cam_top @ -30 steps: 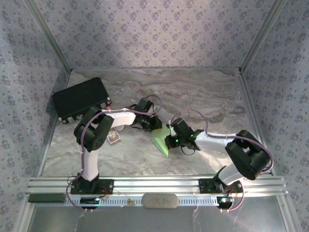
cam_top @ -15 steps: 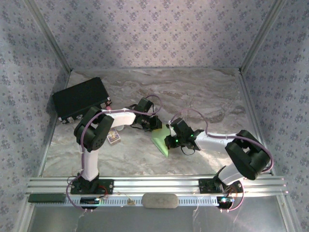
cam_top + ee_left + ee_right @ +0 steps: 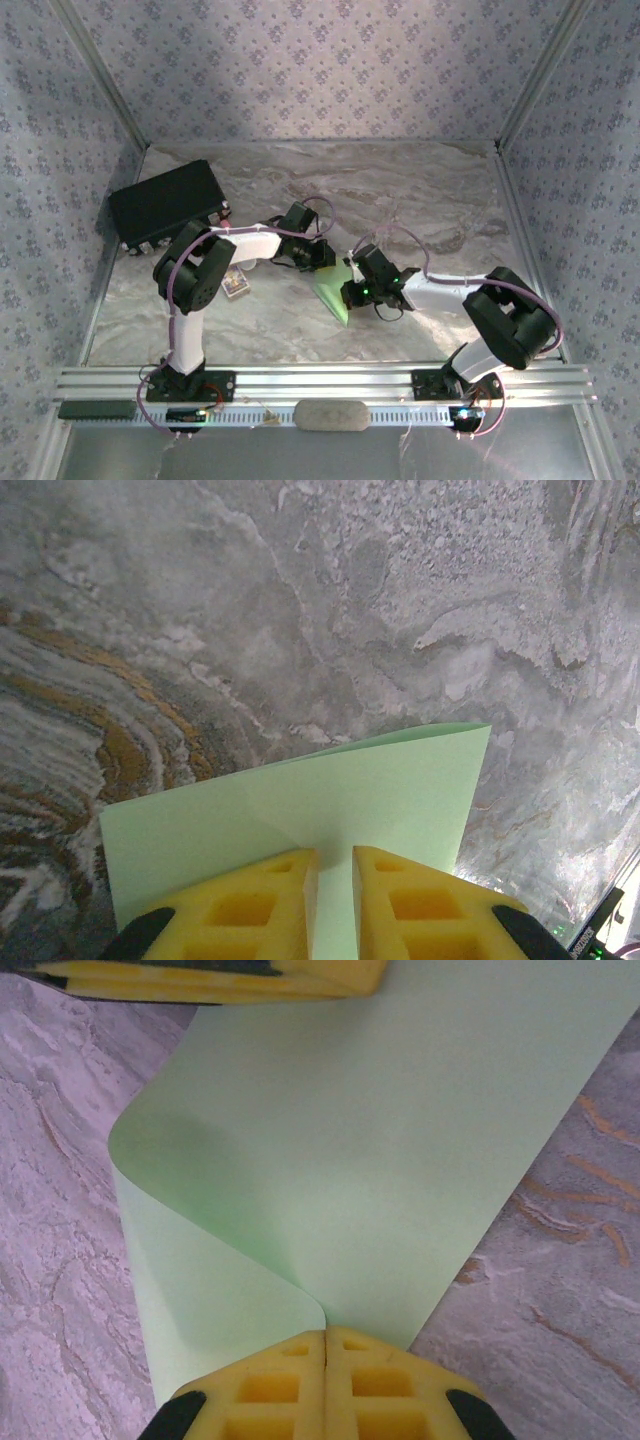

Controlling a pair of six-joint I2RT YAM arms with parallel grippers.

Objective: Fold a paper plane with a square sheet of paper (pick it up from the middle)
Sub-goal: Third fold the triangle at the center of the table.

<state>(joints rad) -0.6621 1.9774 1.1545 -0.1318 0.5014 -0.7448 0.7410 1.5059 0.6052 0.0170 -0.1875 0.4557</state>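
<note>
**Two grippers on the green sheet mid-fold**

In the top view, the square sheet of paper (image 3: 334, 296) is sitting near the middle of the table (image 3: 440, 200), between the arms, and is showing as a small green wedge rather than a flat square. The left gripper (image 3: 322, 260) is reaching it from the far side and the right gripper (image 3: 349, 291) is meeting it from the right. The black box (image 3: 165, 203) and the small card box (image 3: 235, 283) are lying well apart from it on the left.

In the left wrist view, the yellow fingers (image 3: 250, 905) are standing a thin slit apart, with the green paper showing through that slit. I am reading this hand as resting on the sheet. The paper is spreading flat ahead of it over the marbled surface, with a faint diagonal crease.

In the right wrist view, the pads (image 3: 270, 1380) are pressing tightly together on the sheet at the point where it is curling over on itself. The bend there is looking rounded, not sharp. The left hand's fingers are resting on the sheet at the top of the picture.

Several things could be going wrong from here:
- If the arms are pulling unevenly, the soft bend could be setting as a crooked crease.
- If they are drawing apart, the thin paper could be tearing or slipping out of the right hand's narrow pinch.
- If one hand is letting go early, the curl could be springing open.
</note>
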